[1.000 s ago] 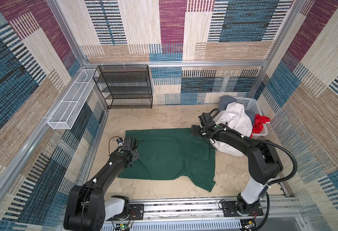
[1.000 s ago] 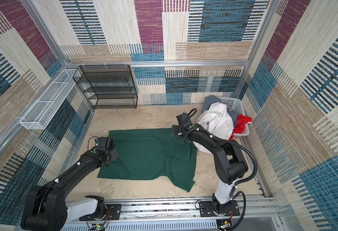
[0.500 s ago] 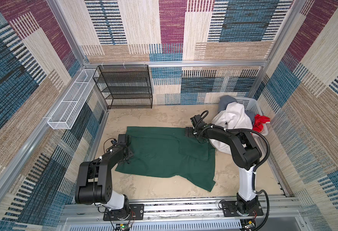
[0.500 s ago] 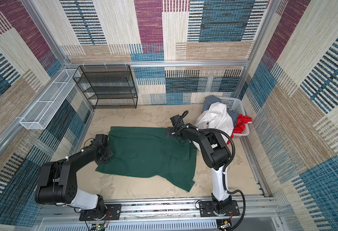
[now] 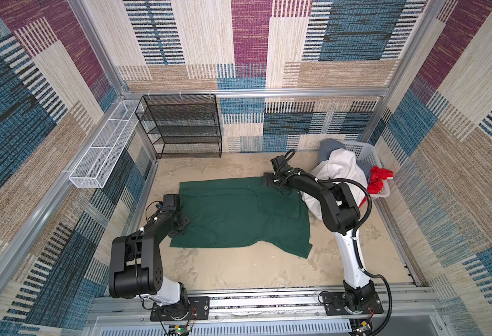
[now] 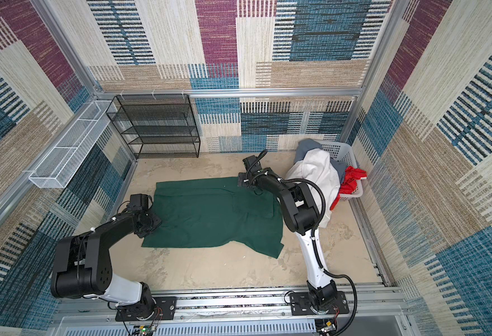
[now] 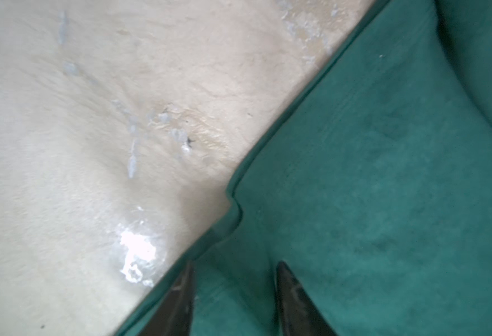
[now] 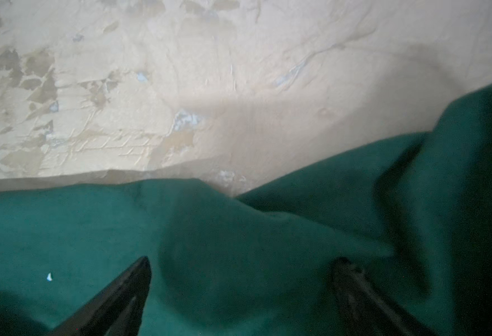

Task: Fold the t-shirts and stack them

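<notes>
A green t-shirt (image 5: 239, 215) lies spread out. Both claws are spread: left gripper (image 7: 235, 264) at its 9 o'clock edge, right gripper (image 8: 243, 259) at 1 o'clock.

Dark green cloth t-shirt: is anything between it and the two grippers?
Nothing visible does. The left gripper is at the left edge of the dark green cloth t-shirt, the right gripper at its far edge, only green cloth between their fingers.
</notes>
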